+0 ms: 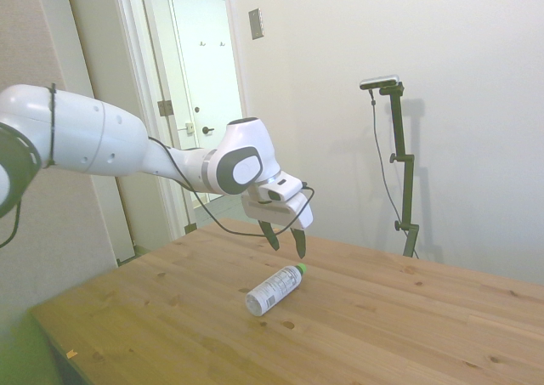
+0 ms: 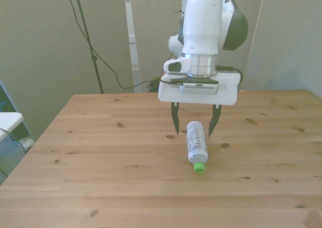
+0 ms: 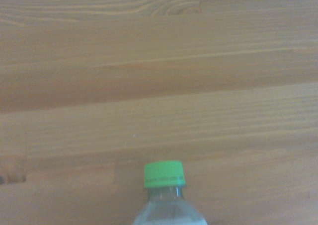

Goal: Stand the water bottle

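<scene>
I see the slim clear plastic water bottle (image 2: 197,143) with green cap lying on its side on the wooden desk (image 2: 100,152), my end effector (image 2: 196,126) hovering above it, fingers spread apart, empty.

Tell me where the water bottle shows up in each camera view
Side view: water bottle lying mid-table, below the open gripper.
Front view: lying under the gripper, green cap toward the camera.
Wrist view: only cap and neck, at the picture's edge.
Shared landmark: the green cap.
</scene>
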{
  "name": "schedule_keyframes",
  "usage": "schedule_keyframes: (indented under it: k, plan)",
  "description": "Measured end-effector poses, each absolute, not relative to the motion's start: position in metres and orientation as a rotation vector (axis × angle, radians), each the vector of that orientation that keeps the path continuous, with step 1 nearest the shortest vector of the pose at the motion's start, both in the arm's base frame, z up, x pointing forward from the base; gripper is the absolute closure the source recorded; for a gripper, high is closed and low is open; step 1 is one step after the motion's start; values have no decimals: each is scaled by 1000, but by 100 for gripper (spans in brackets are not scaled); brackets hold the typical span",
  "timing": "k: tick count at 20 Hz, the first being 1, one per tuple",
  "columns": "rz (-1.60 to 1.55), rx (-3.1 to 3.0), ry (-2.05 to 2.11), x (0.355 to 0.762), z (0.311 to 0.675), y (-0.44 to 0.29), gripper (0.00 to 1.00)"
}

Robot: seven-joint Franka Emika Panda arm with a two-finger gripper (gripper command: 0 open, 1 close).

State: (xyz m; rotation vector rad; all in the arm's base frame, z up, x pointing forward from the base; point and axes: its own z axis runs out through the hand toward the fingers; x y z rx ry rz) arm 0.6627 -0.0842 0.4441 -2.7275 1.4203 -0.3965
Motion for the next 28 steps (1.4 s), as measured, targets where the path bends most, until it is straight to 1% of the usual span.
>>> schedule_keyframes:
  k: [5,8,11,12,28]
  plan:
    - [-367,-2730,1456,694,407,-77,0]
    - [-345,-2739,1477,703,385,-78,0]
    - [-334,-2744,1493,707,374,-81,0]
    - [-331,-2744,1496,707,372,-82,100]
    - [-303,-2732,1513,707,362,-83,100]
